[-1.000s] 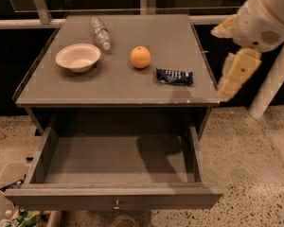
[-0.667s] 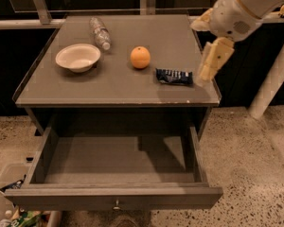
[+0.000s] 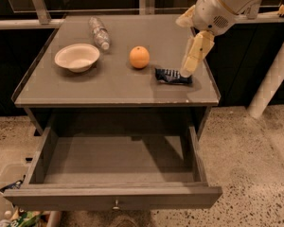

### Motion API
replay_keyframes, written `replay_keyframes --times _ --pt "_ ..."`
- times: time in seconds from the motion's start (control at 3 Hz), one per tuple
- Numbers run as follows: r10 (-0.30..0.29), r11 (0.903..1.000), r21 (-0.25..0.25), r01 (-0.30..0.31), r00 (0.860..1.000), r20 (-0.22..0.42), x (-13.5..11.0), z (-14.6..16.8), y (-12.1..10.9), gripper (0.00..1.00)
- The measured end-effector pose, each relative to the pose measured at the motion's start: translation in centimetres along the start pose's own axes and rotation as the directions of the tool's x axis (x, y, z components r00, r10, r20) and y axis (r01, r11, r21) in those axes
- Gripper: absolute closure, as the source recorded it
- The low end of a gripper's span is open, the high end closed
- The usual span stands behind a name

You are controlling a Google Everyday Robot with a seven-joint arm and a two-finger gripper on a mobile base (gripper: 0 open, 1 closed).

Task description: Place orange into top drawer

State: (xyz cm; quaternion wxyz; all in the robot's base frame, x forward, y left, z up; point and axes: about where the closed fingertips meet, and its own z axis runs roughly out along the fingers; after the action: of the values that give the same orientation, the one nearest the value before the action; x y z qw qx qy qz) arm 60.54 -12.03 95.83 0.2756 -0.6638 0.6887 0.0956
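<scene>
well, top drawer [image 3: 85, 198] open, orange [image 3: 139, 57] up on the tabletop [image 3: 113, 86], gripper [image 3: 186, 71] over the packet [image 3: 168, 75], grip unclear

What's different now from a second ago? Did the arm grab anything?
The gripper swung in from beyond the table edge toward the orange and now hangs over the packet. Nothing was grabbed. Orange, bowl, bottle and the open drawer stayed put.

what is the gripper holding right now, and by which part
Nothing, as far as shows. The cream gripper hangs over the dark snack packet, and the round orange fruit sits on the grey tabletop.
</scene>
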Motion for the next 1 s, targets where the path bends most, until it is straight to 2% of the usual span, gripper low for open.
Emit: replay_keyframes --times 0.33,0.67,1.0 --pt "0.027 0.9996 -0.006 -0.027 0.999 0.022 0.9 0.3 -0.7 0.0" --pt "0.043 0.9976 -0.059 -0.037 0.993 0.112 1.8 2.8 -2.7 0.0" --pt "0.085 0.9948 -0.075 -0.069 0.966 0.244 2.6 7.8 -7.1 0.0"
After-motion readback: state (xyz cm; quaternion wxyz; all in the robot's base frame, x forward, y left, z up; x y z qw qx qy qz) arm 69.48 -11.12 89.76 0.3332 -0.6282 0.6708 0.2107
